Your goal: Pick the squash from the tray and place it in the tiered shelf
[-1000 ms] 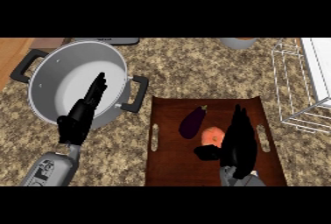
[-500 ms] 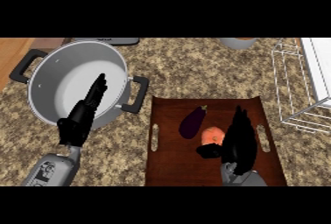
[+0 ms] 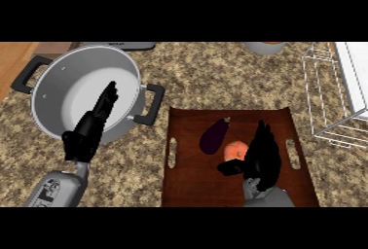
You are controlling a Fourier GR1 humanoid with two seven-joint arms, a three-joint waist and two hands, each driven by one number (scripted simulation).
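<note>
**On the wooden tray: squash beside the right hand**

Over the dark brown wooden tray (image 3: 188, 187) with slot handles, the right hand (image 3: 260, 156) stands edge-on, fingers straight, thumb beside the smooth orange squash (image 3: 234, 149), holding nothing. A glossy purple eggplant (image 3: 213, 136) lies just left. The left hand (image 3: 92, 127) rests open over the grey metal pot (image 3: 61, 92). A white wire tiered shelf (image 3: 332, 104) stands on the speckled stone desk (image 3: 215, 73).
</note>
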